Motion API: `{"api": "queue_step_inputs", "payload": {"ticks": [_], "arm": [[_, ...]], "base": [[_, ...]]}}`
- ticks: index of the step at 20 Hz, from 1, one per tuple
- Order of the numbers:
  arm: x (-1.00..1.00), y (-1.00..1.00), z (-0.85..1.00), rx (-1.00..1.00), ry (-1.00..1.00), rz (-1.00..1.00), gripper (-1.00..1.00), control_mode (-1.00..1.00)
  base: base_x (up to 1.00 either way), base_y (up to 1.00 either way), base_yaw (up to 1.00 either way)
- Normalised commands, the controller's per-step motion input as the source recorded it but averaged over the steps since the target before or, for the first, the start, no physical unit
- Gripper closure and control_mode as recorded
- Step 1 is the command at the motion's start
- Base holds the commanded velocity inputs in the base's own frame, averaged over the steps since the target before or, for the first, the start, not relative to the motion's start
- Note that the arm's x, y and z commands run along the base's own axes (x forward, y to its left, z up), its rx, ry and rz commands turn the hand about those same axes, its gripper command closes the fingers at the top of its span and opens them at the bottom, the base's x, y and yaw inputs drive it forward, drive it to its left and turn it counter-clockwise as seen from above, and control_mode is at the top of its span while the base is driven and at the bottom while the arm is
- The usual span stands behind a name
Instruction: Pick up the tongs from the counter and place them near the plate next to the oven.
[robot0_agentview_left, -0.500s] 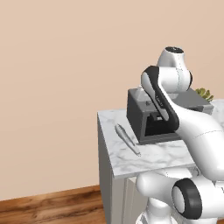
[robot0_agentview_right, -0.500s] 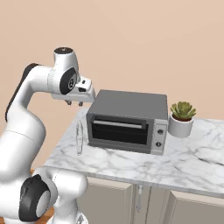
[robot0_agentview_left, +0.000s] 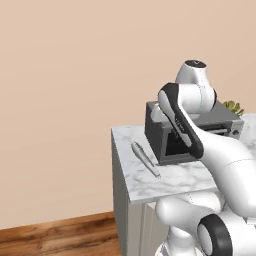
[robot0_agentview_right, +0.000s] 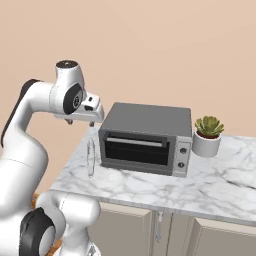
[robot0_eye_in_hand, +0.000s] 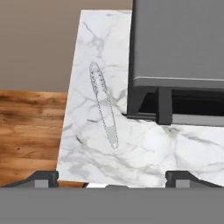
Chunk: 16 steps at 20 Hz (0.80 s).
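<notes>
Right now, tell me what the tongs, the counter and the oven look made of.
Tongs: pale grey metal, seemingly matte, with a dotted pattern along the arms. Counter: white marble-look slab, grey veining, smooth. Oven: dark grey metal-looking casing, dull finish, with a dark, probably glass door.

In the left base view the white arm covers most of the oven (robot0_agentview_left: 162, 134) front and the oven hides all but a few leaves of the plant (robot0_agentview_left: 233, 106). The bench (robot0_agentview_left: 125, 145) runs off the right edge there. In the hand view the oven's right side is cut off, and the fingers (robot0_eye_in_hand: 43, 178) show as dark tips only, their gap unclear.
</notes>
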Motion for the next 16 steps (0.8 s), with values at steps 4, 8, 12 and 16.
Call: {"api": "queue_step_inputs", "payload": {"ticks": [4, 8, 12, 16], "arm": [[-0.08, 0.21, -0.69, 0.0, 0.0, 0.02, -1.0, -1.0], [0.0, 0.09, -0.61, 0.0, 0.0, 0.01, -1.0, -1.0], [0.0, 0.01, -0.49, 0.0, 0.0, 0.0, -1.0, -1.0], [0.05, 0.0, -0.51, -0.01, 0.0, 0.01, -1.0, -1.0]], "base": [[0.0, 0.0, 0.0], [0.0, 0.0, 0.0], [0.0, 0.0, 0.0], [0.0, 0.0, 0.0]]}}
